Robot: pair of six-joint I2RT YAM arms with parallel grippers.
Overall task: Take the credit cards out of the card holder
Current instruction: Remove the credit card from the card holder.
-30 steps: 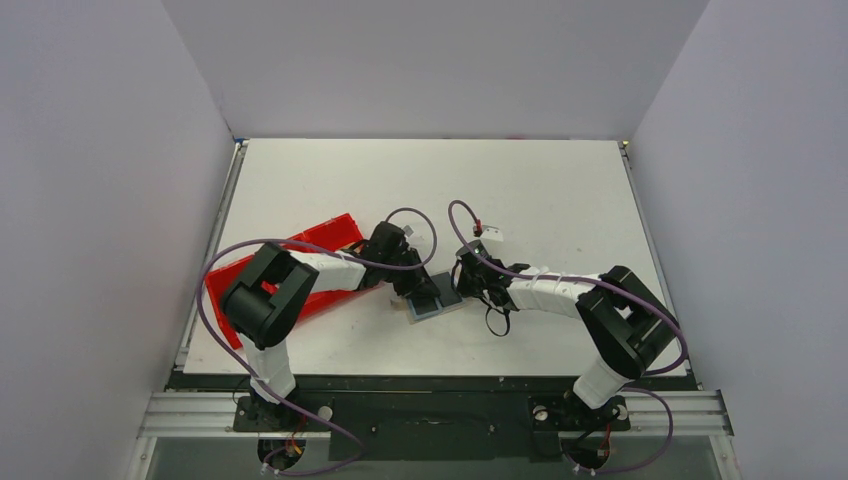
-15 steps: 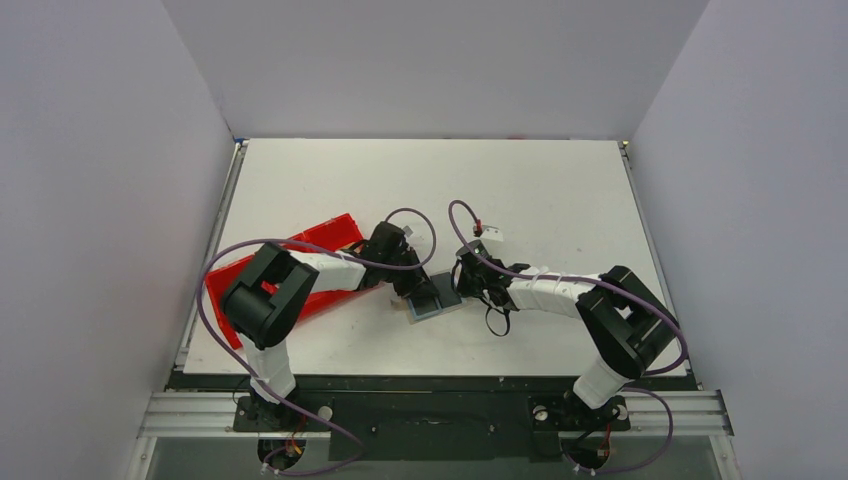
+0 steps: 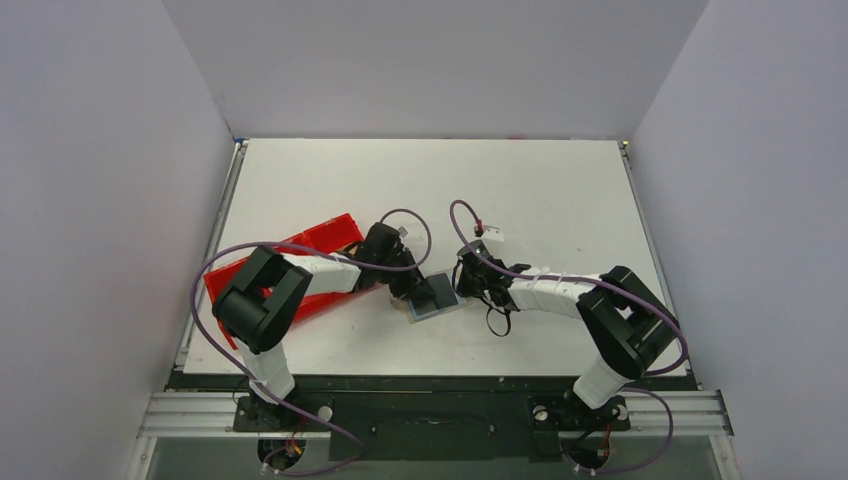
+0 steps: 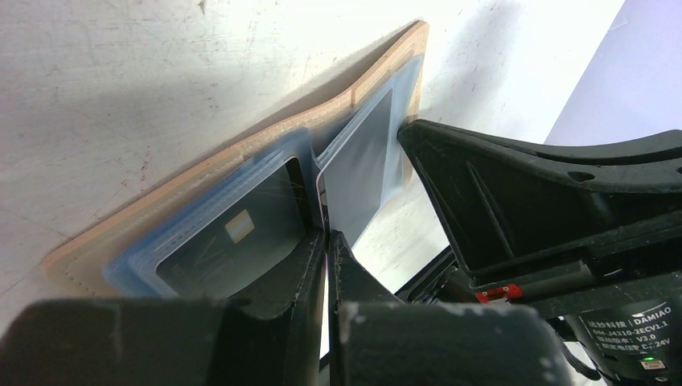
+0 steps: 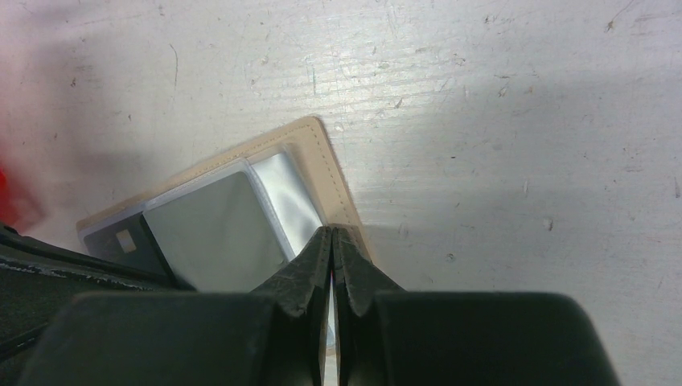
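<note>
Only wrist views show left hand (image 4: 326, 237) pinching a card in the card holder (image 4: 185, 189), right hand (image 5: 331, 233) closed alongside.

A white tabletop (image 3: 540, 190) sits inside a plain enclosure, shut in by a pale grey back wall (image 3: 430, 60), left wall (image 3: 90, 220) and right wall (image 3: 760, 220). Seen close, its surface is scuffed and scratched. A black strip (image 3: 440, 381) and an aluminium rail (image 3: 680, 408) line its near edge. The light is soft and even.

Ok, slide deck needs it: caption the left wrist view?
Left claw pinches a card in the open card holder; right claw meets its edge.
</note>
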